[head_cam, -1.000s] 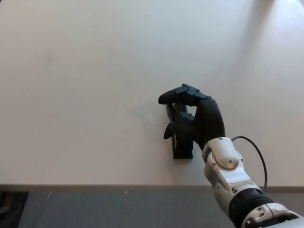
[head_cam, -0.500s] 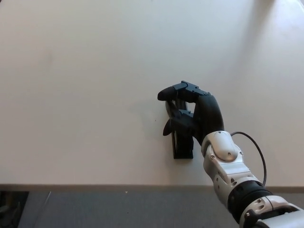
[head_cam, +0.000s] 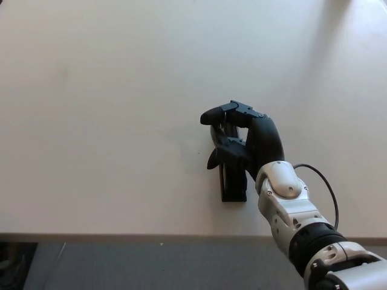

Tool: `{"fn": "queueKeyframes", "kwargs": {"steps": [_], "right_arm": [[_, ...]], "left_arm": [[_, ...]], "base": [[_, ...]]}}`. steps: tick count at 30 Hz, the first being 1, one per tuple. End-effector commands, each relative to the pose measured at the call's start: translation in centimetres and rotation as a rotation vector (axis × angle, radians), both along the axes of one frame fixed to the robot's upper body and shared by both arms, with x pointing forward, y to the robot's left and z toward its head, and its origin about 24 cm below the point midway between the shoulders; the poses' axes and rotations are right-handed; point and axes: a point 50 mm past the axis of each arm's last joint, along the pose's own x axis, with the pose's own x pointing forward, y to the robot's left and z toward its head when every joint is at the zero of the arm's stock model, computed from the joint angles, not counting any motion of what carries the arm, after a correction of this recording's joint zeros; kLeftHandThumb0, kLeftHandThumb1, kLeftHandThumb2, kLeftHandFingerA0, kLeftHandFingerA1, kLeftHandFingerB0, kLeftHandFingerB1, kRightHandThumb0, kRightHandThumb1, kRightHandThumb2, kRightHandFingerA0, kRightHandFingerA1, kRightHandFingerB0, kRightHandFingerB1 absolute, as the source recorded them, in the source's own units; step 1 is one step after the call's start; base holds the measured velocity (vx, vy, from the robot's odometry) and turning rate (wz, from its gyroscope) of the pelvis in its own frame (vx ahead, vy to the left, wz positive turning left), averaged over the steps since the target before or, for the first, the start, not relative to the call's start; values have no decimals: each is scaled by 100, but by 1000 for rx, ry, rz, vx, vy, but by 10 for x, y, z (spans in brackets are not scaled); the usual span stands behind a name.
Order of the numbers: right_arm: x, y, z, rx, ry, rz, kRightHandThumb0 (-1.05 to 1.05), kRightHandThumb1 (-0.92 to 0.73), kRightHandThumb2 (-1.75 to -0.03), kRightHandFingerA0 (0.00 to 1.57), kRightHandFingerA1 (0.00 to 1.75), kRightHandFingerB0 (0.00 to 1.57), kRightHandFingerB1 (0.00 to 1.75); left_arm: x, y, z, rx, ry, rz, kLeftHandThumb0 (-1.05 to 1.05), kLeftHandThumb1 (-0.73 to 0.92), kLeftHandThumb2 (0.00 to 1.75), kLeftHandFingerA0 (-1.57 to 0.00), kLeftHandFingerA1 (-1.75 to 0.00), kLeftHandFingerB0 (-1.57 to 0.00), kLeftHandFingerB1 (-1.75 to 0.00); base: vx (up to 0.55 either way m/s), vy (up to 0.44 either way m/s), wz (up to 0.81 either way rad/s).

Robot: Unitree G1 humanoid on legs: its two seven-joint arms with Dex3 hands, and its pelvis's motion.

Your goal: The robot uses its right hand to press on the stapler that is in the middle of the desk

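Right hand [head_cam: 245,145] hides most of the stapler [head_cam: 233,187].

Pale desk [head_cam: 109,109] fills most of view; near edge runs across bottom, grey floor [head_cam: 151,266] below it. Black stapler [head_cam: 233,186] lies close to near edge, right of centre, long axis pointing away from that edge. Right hand [head_cam: 245,145] rests on top of stapler, fingers [head_cam: 217,115] curled over far end, thumb at stapler's left side. Stapler's near end shows bare below hand. White and grey forearm [head_cam: 290,211] enters from bottom right corner; thin black cable [head_cam: 326,187] loops beside wrist. Soft shadow near far right corner.
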Motion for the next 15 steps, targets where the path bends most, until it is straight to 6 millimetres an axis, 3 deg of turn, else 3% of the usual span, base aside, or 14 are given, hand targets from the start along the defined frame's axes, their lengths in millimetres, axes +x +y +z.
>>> {"fn": "queueKeyframes", "kwargs": {"steps": [1, 15], "right_arm": [[-7, 6, -24, -51, 225, 10, -15, -78, -71, 116, 132, 75, 118], [-7, 11, -22, -62, 229, 32, -15, -78, -71, 116, 132, 75, 118]], "left_arm": [[23, 19, 31, 51, -79, 35, -44, 92, 103, 0, -27, 0, -26], [17, 21, 29, 43, -82, 55, -44, 92, 103, 0, -27, 0, -26]], "base": [[0, 0, 0], [0, 0, 0]]}}
